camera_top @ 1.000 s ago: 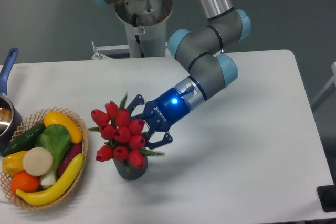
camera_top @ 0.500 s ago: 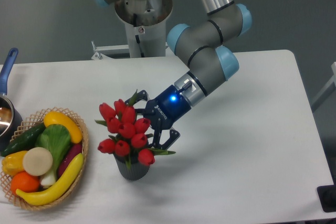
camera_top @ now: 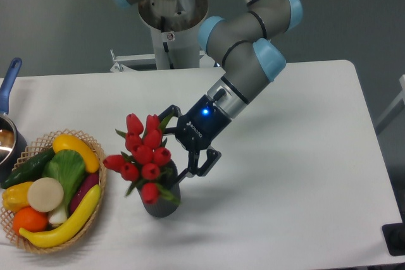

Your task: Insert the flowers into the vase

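White table (camera_top: 297, 175), flowers (camera_top: 142, 153) standing in the vase (camera_top: 161, 203).
Jaws (camera_top: 180, 143) sit at the bunch's 3 o'clock, spread wide, gripping nothing; tulips touch their inner side.

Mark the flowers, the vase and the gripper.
flowers (camera_top: 144, 153): fixed camera, a red bud mid-bunch.
vase (camera_top: 162, 207): fixed camera, its dark front wall.
gripper (camera_top: 183, 156): fixed camera, between its fingertips.
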Controlling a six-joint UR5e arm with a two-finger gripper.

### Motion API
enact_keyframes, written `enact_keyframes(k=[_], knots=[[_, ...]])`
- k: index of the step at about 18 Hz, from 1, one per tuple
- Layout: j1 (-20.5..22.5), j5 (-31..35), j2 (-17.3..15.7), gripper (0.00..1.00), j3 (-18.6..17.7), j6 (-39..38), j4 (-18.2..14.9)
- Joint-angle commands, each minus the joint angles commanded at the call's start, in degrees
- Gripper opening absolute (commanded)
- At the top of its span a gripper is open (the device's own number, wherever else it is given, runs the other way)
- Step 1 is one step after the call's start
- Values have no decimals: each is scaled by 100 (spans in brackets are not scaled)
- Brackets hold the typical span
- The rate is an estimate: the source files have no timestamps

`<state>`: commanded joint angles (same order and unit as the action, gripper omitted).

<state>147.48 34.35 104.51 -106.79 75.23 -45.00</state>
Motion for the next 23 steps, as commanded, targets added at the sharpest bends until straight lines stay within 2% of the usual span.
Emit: enact_keyframes(k=[3, 7, 9, 13, 18, 20, 23], knots=[[-9, 528, -272, 100, -44, 88, -9], [26, 652, -528, 100, -141, 88, -18], [70, 958, -624, 100, -132, 79, 0], [131, 2188, -958, 100, 61, 53, -18], [614, 2558, -1415, 100, 342, 53, -26], [668, 2970, -1468, 100, 613, 9, -96], [686, 3735, -1539, 100, 799, 70, -351]])
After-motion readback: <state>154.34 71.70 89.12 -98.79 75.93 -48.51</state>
